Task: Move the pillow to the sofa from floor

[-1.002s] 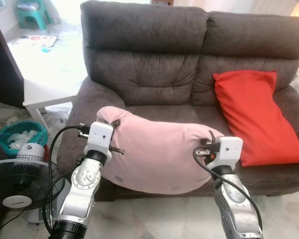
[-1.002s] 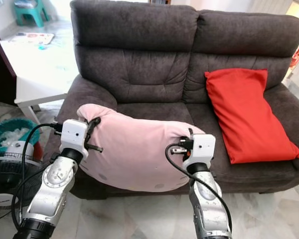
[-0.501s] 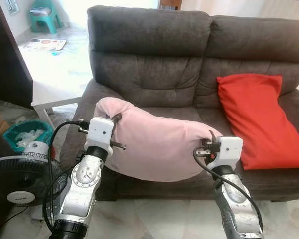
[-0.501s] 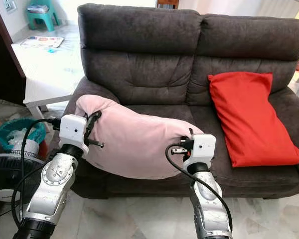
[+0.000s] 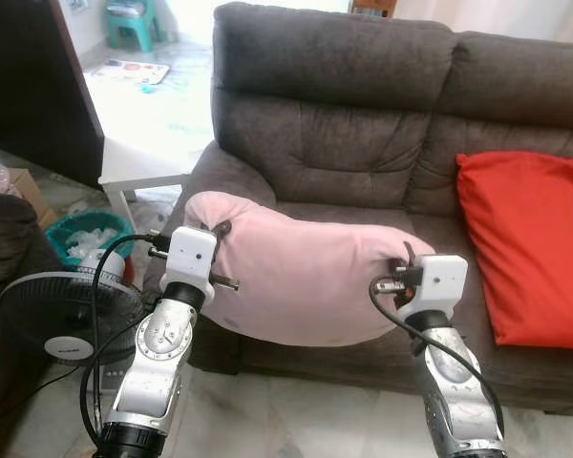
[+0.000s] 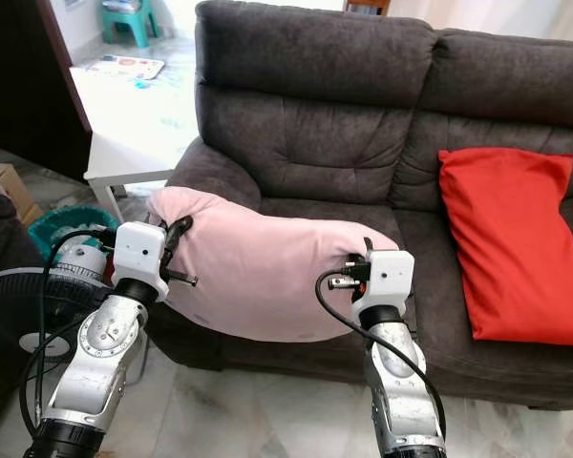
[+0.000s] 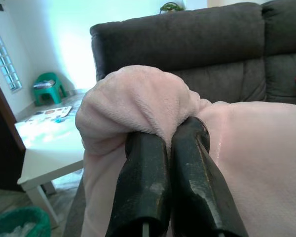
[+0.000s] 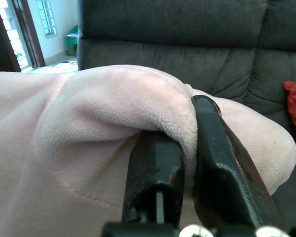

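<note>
Sofa [image 5: 363, 124] behind; plump pink pillow [image 5: 306, 277] sags.

We hold the pillow [image 5: 306, 277] between our two arms, in front of the sofa [image 5: 363, 143], over the front edge of its left seat. The left claw [image 7: 170, 136] pinches the pillow's left end, the right claw [image 8: 185, 143] its right end. A second cushion [image 5: 530, 243] leans on the sofa's right seat. To our left a fan [image 5: 62, 315] stands on the floor, a basket [image 5: 81, 234] behind it, and a low surface [image 5: 143, 124] beyond that, beside the sofa's left arm.
</note>
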Controlling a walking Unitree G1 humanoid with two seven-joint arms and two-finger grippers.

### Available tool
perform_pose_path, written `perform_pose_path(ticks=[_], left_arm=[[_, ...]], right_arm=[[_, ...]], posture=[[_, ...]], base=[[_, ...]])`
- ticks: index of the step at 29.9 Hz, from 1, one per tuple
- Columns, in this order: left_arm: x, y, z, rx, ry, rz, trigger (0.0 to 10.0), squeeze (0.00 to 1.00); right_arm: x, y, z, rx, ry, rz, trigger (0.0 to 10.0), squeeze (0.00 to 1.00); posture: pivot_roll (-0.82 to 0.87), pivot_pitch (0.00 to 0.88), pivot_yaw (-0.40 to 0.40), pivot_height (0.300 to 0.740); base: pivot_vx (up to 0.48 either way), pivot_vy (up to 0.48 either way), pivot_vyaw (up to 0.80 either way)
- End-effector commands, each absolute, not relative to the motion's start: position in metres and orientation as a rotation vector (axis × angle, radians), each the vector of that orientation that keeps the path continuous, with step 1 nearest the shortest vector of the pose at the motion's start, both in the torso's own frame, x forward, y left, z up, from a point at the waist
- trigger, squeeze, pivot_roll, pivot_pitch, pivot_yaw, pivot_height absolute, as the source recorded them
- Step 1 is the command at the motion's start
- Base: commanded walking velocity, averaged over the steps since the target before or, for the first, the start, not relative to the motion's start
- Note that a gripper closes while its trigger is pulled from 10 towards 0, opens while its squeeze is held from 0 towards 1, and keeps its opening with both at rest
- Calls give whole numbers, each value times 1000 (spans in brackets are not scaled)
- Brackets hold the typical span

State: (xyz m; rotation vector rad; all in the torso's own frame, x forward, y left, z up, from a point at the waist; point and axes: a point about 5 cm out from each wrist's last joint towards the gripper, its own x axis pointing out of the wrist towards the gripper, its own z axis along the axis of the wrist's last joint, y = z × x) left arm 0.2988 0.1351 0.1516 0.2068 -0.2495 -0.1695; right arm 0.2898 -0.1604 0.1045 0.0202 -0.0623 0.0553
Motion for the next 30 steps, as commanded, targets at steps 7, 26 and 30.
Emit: perform_pose_path(ticks=[7, 26, 30], left_arm=[[299, 129, 171, 208, -338, -184, 10000, 0], [301, 128, 170, 203, -338, -198, 10000, 0], [301, 128, 170, 204, -336, -199, 10000, 0]], right_arm=[[291, -161, 114, 18, -117, 52, 10000, 0], [292, -155, 116, -30, -129, 85, 10000, 0], [292, -156, 114, 4, -118, 70, 10000, 0]], posture=[[157, 0, -85, 740], [148, 0, -78, 740], [151, 0, -78, 740]], base=[[0, 0, 0], [204, 0, 156], [266, 0, 0]])
